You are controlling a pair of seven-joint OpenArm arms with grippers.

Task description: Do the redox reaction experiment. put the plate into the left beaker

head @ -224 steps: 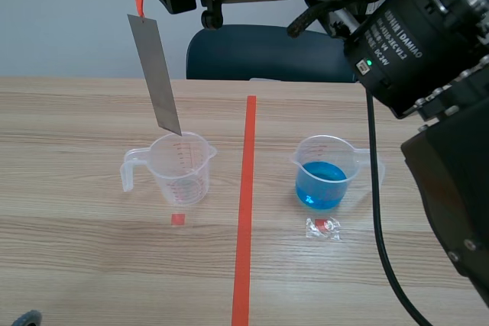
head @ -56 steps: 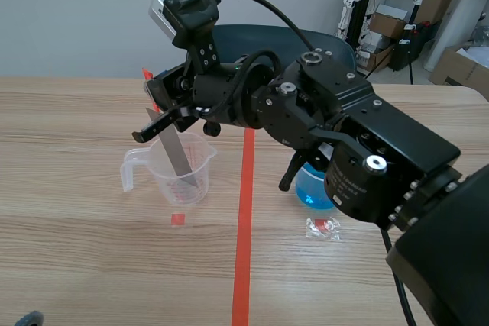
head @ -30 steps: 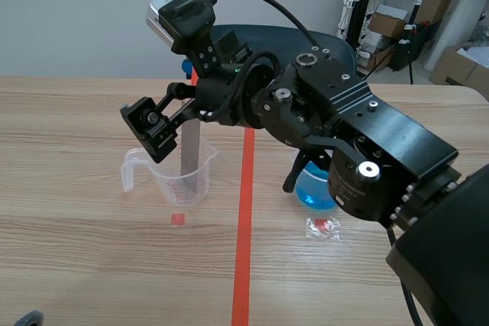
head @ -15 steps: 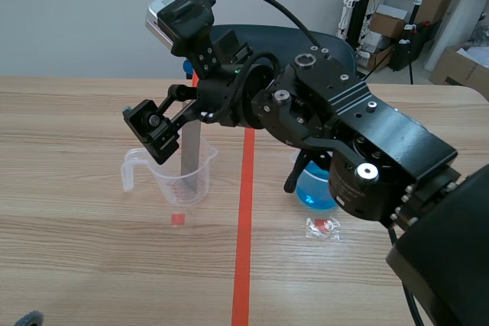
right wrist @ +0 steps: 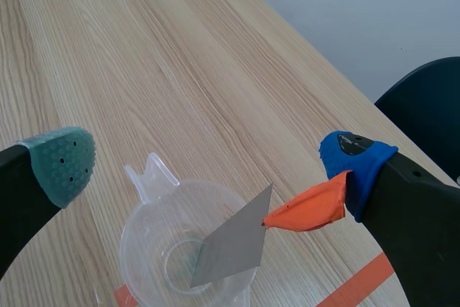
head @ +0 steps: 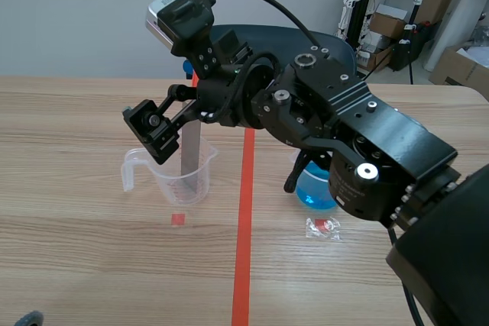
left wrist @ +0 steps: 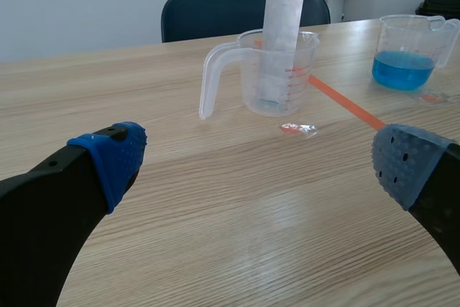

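The plate (head: 190, 152) stands upright in the left beaker (head: 157, 177), left of centre in the scene view. The right gripper (right wrist: 208, 165) hangs above it, jaws spread wide, gripping nothing. The left gripper (left wrist: 260, 165) is likewise wide open and empty.

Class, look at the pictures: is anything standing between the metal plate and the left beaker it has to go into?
Nothing visible does. The plate already stands inside the left beaker, and the right gripper hangs above it with its jaws open.
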